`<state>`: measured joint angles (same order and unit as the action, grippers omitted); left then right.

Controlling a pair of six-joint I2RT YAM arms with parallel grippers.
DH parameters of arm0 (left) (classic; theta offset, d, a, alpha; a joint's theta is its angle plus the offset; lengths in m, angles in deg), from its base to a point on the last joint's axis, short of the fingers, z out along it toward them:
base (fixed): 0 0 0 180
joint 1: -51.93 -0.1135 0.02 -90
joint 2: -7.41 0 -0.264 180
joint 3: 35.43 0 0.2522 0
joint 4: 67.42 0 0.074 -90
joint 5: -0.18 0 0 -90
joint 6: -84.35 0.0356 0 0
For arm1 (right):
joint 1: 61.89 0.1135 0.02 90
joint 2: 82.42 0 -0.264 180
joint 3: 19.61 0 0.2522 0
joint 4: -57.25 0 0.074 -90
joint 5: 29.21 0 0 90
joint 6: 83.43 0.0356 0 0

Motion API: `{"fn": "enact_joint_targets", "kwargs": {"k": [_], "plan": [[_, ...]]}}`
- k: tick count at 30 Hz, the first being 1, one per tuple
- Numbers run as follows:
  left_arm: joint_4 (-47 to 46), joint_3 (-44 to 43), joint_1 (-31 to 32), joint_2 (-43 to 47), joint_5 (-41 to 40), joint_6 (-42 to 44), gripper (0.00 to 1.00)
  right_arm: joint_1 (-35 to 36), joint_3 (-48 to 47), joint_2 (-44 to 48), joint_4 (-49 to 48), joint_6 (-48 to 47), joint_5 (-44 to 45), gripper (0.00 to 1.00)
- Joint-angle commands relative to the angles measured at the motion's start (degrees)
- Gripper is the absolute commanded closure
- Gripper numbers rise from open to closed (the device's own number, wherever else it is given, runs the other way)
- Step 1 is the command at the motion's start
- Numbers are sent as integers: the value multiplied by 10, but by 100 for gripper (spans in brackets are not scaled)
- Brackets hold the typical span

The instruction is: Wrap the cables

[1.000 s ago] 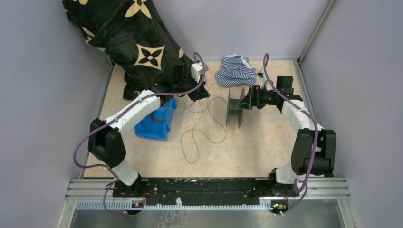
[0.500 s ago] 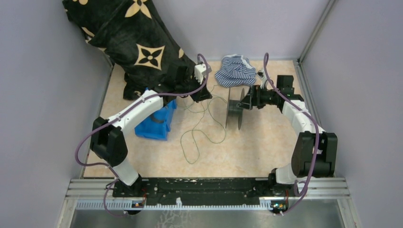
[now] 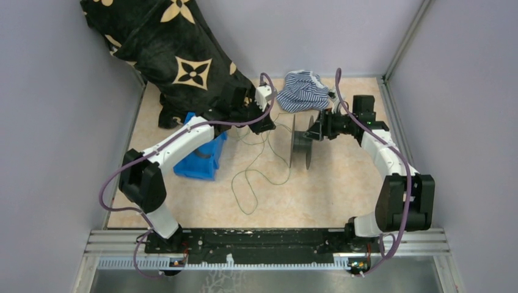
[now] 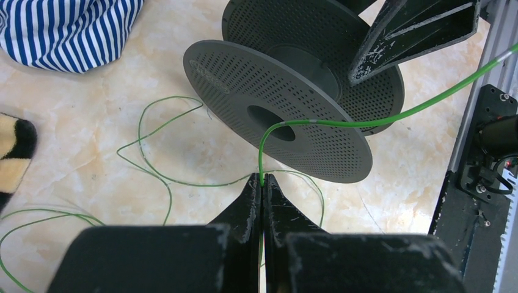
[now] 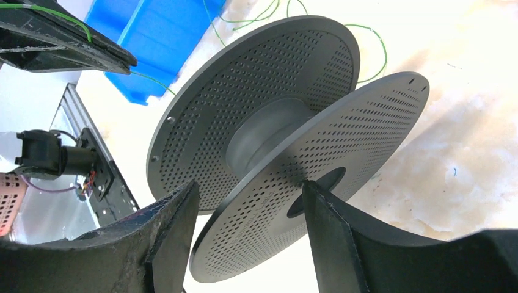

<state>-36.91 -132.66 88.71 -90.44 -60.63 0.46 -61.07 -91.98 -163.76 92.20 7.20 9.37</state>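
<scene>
Cables [image 4: 261, 160] pinched by left gripper [image 4: 263, 177], spool [image 4: 293, 91] partly cropped

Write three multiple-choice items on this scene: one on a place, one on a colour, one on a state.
1. Where does the striped cloth lie? A) on top of the spool B) at the table's far edge, beyond the spool C) at the table's near edge
2. What colour is the wire? A) red B) white C) green
3. How is the left gripper? A) shut on the wire B) wide open C) shut on the cloth
Answers: 1 B, the top view shows it behind the spool. 2 C, it shows bright green in the left wrist view. 3 A, its fingertips meet with the wire pinched between them.
</scene>
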Motion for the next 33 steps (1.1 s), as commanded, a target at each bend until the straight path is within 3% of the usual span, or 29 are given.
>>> {"fn": "enact_joint_targets", "kwargs": {"k": [1,24,33], "plan": [[5,-13,6,-1,-11,10,100,15,-19,34,-18,4,11,38],[23,-20,23,-9,-58,36,100,30,-58,21,13,-38,51,43],[22,-18,24,-9,-58,37,100,41,-45,61,32,-49,114,55]]}}
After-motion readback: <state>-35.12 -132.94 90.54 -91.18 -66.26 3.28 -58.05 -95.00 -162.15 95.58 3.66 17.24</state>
